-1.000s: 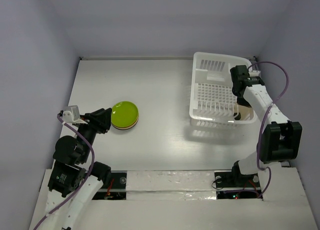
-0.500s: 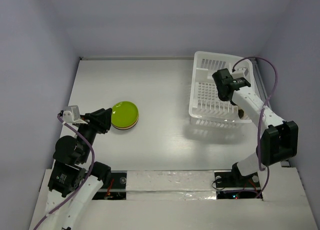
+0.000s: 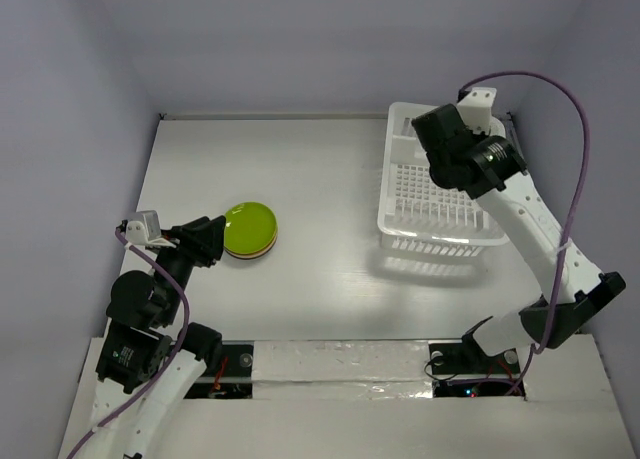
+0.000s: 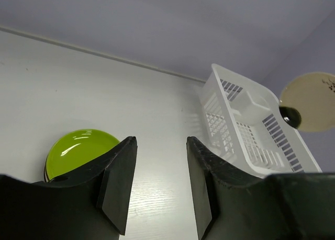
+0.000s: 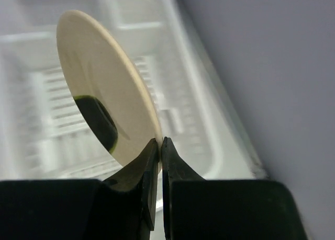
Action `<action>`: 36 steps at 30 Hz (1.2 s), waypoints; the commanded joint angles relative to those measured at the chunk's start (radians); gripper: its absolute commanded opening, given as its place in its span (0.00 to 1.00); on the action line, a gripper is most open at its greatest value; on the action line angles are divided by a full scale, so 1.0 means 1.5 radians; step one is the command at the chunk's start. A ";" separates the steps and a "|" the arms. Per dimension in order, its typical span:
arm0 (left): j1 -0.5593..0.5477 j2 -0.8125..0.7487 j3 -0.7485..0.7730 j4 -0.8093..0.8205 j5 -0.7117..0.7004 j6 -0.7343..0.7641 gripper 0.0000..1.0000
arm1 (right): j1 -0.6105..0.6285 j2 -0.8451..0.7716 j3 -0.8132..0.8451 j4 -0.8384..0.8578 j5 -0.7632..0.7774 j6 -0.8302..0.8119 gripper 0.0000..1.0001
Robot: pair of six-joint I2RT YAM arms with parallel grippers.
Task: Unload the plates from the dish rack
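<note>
Pinching the lower rim of a cream plate [image 5: 104,93], the R jaws are clamped tight on it, w/ the plate standing on edge above them in the right wrist view. That plate has a dark patch on its face. It hangs in the air over the dish rack [image 3: 425,237], clear of the grid floor. The left wrist view shows it too [image 4: 312,101], up at the far right, above the rack's rim. From the top view the R arm [image 3: 470,159] covers the plate, so it can't be seen there.

The rack sits on the right side of the desk [image 3: 320,169], toward the far edge. No other plate shows in its visible slots.

L jaws are released: both fingers [image 4: 118,182] stand apart w/ nothing between them. They're low at the near left of the desk, just beside a stack of plates [image 3: 252,245]. A green plate [image 3: 249,227] lies face up on top, and thin coloured edges of others show under it. In the left wrist view the green plate [image 4: 78,151] is just left of the L finger, partly hidden by it. Stack and rack are well apart.
</note>
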 commanded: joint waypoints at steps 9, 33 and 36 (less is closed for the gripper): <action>-0.004 0.012 -0.001 0.017 -0.039 -0.004 0.40 | 0.202 0.124 -0.017 0.495 -0.516 0.054 0.00; 0.014 0.047 -0.001 0.017 -0.053 -0.004 0.41 | 0.264 0.401 -0.095 0.788 -0.737 0.212 0.30; 0.014 0.048 -0.001 0.016 -0.053 -0.004 0.42 | 0.270 0.380 -0.122 0.788 -0.728 0.211 0.31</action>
